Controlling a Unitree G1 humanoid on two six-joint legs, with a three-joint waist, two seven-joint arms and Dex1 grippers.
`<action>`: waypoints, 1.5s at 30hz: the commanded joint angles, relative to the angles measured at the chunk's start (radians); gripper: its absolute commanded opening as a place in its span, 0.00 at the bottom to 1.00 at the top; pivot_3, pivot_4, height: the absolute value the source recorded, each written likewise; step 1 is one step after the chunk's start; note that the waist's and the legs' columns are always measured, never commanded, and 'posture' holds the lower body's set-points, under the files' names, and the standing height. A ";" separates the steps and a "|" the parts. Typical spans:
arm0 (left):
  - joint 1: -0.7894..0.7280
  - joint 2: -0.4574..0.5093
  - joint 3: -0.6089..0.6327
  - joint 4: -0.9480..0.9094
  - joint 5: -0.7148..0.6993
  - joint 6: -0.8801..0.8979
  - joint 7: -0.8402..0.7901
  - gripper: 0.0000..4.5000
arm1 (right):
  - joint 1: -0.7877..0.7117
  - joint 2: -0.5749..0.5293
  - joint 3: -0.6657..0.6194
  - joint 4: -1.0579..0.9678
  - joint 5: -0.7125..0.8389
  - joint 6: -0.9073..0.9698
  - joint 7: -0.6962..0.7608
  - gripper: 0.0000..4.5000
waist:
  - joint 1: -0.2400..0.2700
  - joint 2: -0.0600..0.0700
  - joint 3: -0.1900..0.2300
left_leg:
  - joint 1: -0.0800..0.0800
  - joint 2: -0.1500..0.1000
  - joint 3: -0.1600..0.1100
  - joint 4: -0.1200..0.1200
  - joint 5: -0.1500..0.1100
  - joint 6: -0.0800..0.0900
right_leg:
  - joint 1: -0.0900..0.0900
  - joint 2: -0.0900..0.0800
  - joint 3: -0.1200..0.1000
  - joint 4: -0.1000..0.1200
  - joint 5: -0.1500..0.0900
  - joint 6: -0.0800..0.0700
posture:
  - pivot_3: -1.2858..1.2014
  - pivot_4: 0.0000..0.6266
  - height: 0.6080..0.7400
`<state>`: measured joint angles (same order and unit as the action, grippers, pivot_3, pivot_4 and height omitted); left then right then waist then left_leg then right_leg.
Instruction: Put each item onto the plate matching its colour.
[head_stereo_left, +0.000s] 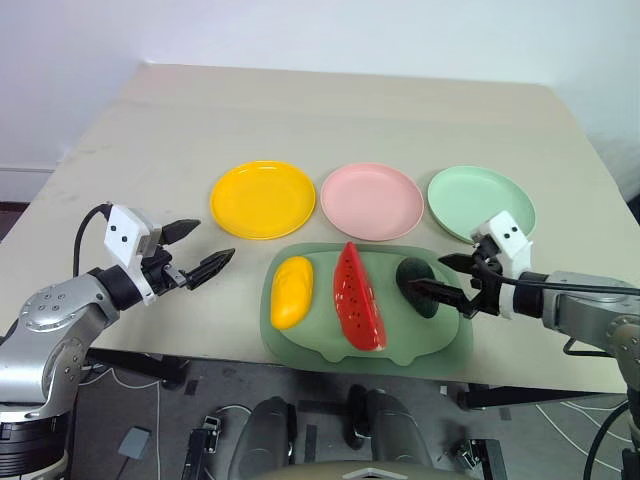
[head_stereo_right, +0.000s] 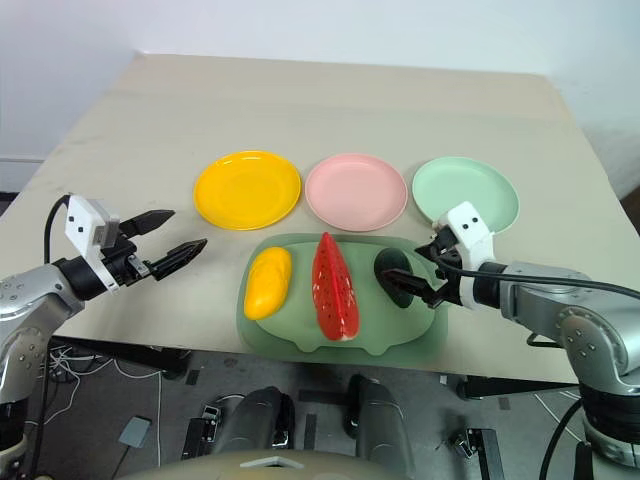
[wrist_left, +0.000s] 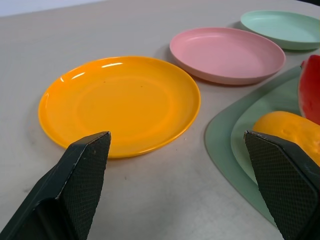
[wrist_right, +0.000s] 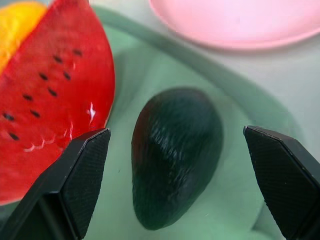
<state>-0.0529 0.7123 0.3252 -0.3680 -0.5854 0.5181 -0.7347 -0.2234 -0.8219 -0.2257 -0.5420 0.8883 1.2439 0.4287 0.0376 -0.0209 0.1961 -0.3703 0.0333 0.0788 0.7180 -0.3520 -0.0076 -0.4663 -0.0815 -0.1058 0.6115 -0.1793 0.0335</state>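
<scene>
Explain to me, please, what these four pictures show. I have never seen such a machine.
It is a humanoid robot with two arms. Two pictures come from cameras in its head, looking down on a beige table; the other two come from a camera on each wrist.

On the table stand a yellow plate, a pink plate and a light green plate. In front of them lies a pale green board carrying a toy mango, a watermelon slice and a dark avocado.

The left end effector is open beside the board, holding nothing. The right end effector is open, with its fingers on either side of the avocado, not yet closed on it.
</scene>
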 joint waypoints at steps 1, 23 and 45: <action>-0.012 -0.006 -0.004 -0.044 -0.011 -0.003 0.009 0.99 | -0.020 0.017 0.021 0.004 -0.015 0.015 -0.025 1.00 | 0.000 0.000 0.000 | 0.000 0.000 0.000 0.000 0.000 0.000 | 0.000 0.000 0.000 0.000 0.000 0.000 | 0.52 0.24 1.00; -0.026 -0.008 -0.018 -0.049 -0.012 0.002 0.032 1.00 | -0.292 -0.033 0.056 0.251 -0.238 -0.071 -0.026 0.70 | -0.005 0.000 0.000 | 0.000 0.000 0.000 0.000 0.000 0.000 | -0.001 0.000 0.000 0.000 0.000 0.000 | 0.52 0.24 1.00; 0.017 -0.006 0.020 -0.084 -0.018 -0.004 0.043 1.00 | -0.650 -0.033 0.279 1.031 -0.732 -0.620 0.247 0.99 | -0.033 0.002 0.001 | -0.002 0.001 0.001 -0.001 0.000 0.000 | -0.002 -0.001 0.000 0.000 0.000 0.000 | 0.52 0.24 1.00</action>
<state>-0.0373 0.6951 0.3107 -0.4131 -0.5923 0.5221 -0.6917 -0.8549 -0.8141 0.1103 0.5864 0.1366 0.6018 0.6501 0.0047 -0.0185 0.1975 -0.3720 0.0339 0.0798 0.7171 -0.3519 -0.0074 -0.4686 -0.0822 -0.1060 0.6123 -0.1790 0.0338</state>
